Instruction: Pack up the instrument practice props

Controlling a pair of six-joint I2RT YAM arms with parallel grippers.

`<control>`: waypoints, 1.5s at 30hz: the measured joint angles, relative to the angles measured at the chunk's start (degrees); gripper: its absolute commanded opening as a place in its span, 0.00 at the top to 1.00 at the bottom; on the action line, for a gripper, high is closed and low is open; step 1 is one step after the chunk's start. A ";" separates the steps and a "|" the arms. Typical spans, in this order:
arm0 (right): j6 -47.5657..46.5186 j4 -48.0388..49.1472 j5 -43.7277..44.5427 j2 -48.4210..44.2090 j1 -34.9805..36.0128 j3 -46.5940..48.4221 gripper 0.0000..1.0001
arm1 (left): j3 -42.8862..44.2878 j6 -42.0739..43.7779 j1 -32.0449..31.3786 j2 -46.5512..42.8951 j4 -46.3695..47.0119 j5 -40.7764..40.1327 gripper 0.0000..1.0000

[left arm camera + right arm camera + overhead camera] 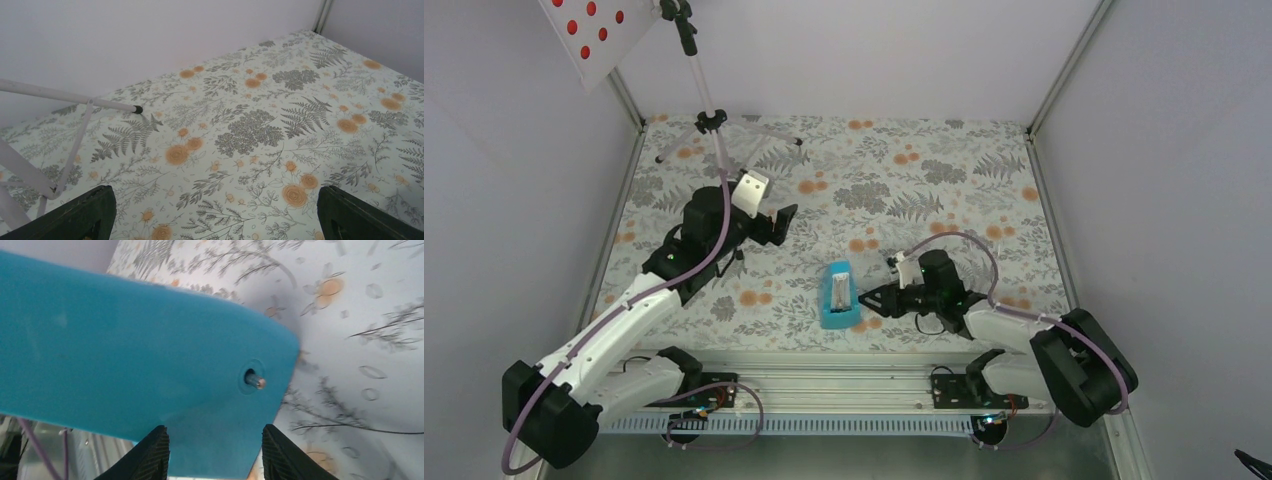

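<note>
Closest to us in the right wrist view, the dark fingers [152, 455] of our right claw [215, 432] rise from the bottom edge and reach for the turquoise metronome [125, 350]. Its body shows through the gap between them and spans the left and centre of the frame. A small metal pin [255, 381] sticks out of its side, and the floral table [350, 340] blurs behind. In the left wrist view our left claw [215, 215] stands released, its tips spread to the bottom corners with nothing between them, while pale legs of the music stand [70, 96] cross the left edge. From above, the metronome sits at lower centre, near the front edge of the table, and the stand rises at upper left, its pale desk [589, 30] dotted red. We judge the step in hand to be the pick-up of the metronome. Next we need a firm hold on that smooth body and a straight lift, though where it gets packed we cannot see.
</note>
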 measured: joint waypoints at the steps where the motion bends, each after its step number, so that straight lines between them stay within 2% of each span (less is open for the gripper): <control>1: -0.02 0.55 -0.59 0.00 0.63 -0.24 0.56 | 0.02 0.00 0.00 0.17 0.07 0.11 0.00; 10: 1.31 5.22 -2.95 0.02 7.10 -1.55 0.54 | 2.62 2.05 0.00 2.38 -0.46 0.48 0.00; 12: 2.01 6.21 -3.17 0.00 7.76 -1.70 0.51 | 2.51 2.93 0.00 2.05 0.22 0.46 0.00; 16: 3.30 6.47 -2.54 -2.78 7.96 -3.56 0.30 | 0.35 4.52 0.00 -0.17 1.46 -0.28 0.00; 20: 3.69 1.55 0.61 -14.23 6.58 -5.97 0.03 | -1.99 5.46 0.00 -3.32 1.70 -2.91 0.00; 21: 3.58 -0.04 1.38 -18.12 5.86 -6.36 0.00 | -2.29 5.51 0.00 -4.04 1.75 -3.48 0.00; 26: 2.82 -3.93 2.95 -36.13 4.09 -6.93 0.01 | -2.43 5.64 0.00 -4.63 2.86 -5.79 0.00; 30: -0.87 -2.14 2.86 -41.00 4.09 -6.58 0.01 | -2.43 5.62 0.00 -2.95 2.78 -6.58 0.00; 45: -15.80 9.20 1.36 -21.81 6.88 1.36 0.01 | -2.43 5.62 0.00 -2.32 2.80 -8.13 0.00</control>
